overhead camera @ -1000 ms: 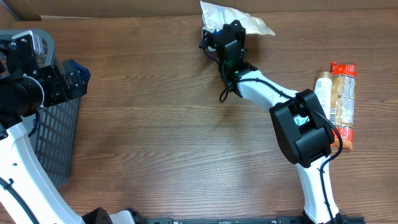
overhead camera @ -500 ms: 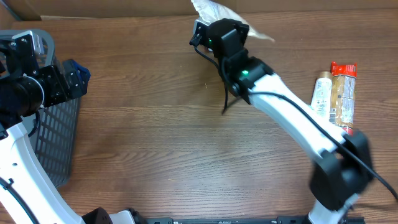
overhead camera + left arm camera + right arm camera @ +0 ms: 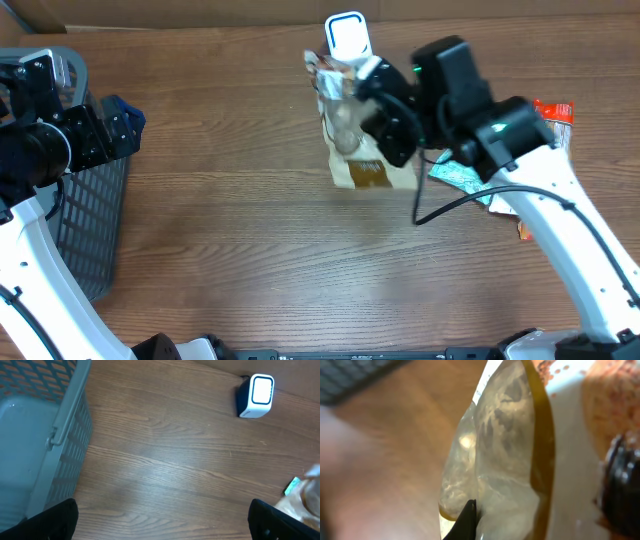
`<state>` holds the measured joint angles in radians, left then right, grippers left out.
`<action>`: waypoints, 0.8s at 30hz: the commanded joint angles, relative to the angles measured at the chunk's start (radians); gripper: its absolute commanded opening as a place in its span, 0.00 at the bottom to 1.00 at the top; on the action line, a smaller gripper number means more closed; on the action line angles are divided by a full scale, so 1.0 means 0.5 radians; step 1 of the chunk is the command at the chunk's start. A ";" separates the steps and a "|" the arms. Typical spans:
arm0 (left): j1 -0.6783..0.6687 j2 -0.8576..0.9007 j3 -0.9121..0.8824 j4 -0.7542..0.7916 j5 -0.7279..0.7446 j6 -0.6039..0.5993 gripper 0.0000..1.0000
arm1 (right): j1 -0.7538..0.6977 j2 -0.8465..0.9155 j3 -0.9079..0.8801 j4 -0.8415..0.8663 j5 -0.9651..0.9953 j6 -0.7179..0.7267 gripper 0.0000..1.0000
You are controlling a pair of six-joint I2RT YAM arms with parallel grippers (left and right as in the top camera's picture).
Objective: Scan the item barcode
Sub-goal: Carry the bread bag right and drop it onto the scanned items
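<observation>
Clear pouch: clamped in the closed right gripper, held just beside the scanner. Left gripper: jaws spread wide, holding nothing, beside the basket.

We seem to be at a mock shop checkout set up on a robot test bench. The wood-grain table carries a small white-faced barcode scanner. A grey mesh shopping basket sits at its left edge. Packaged groceries are about: a clear pouch and wrapped snack packs. White robot arms work the counter.
</observation>
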<state>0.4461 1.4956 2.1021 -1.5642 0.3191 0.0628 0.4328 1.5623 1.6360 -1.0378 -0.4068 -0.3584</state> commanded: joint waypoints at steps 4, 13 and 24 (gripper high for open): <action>0.005 0.011 0.002 0.003 0.021 0.040 1.00 | -0.429 -0.132 0.010 -0.462 -0.469 0.073 0.04; 0.005 0.011 0.002 0.003 0.021 0.040 0.99 | -0.903 -0.128 -0.479 -0.343 -0.270 0.038 0.04; 0.005 0.011 0.002 0.003 0.021 0.040 1.00 | -1.518 -0.128 -1.198 0.535 -0.266 0.581 0.04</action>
<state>0.4461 1.4956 2.1021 -1.5639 0.3191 0.0628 -0.2619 1.5166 1.0866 -0.8265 -0.5343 -0.1867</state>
